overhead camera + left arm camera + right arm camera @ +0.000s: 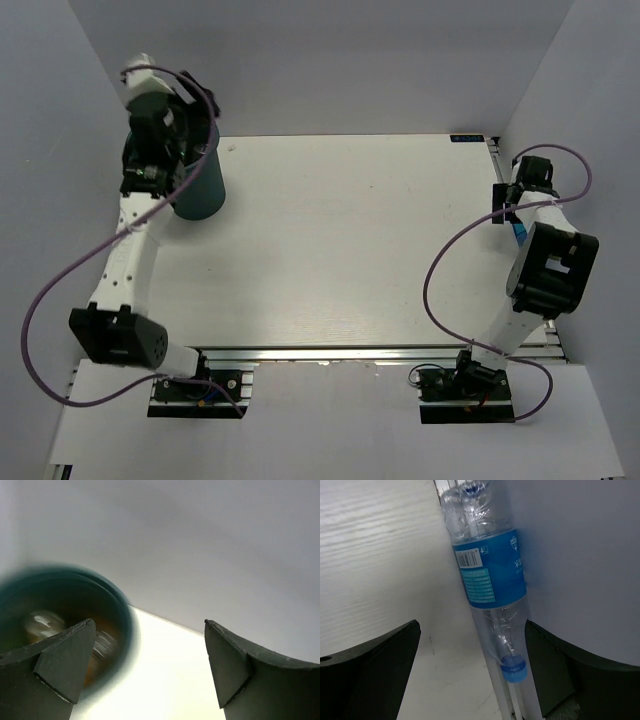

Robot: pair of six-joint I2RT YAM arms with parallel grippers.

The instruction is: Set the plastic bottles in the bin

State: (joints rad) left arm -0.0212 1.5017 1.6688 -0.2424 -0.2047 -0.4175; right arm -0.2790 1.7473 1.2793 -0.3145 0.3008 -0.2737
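The dark teal bin (203, 190) stands at the far left of the table. My left gripper (195, 115) hangs over its rim, open and empty. In the left wrist view the left gripper (149, 622) shows the bin (120, 607) at its left, blurred, with a clear bottle (42, 622) and something orange (97, 652) inside. A clear bottle with a blue label (490, 575) lies along the table's right edge against the wall, blue cap (513, 667) toward the camera. My right gripper (471, 625) is open, its fingers either side of the bottle's neck, not touching. From above, the right gripper (505, 205) covers most of that bottle (518, 232).
White table (340, 240) enclosed by grey walls at the back and both sides. A metal rail (506, 702) runs along the right edge under the bottle. The right wall stands directly beside the right finger (555, 670).
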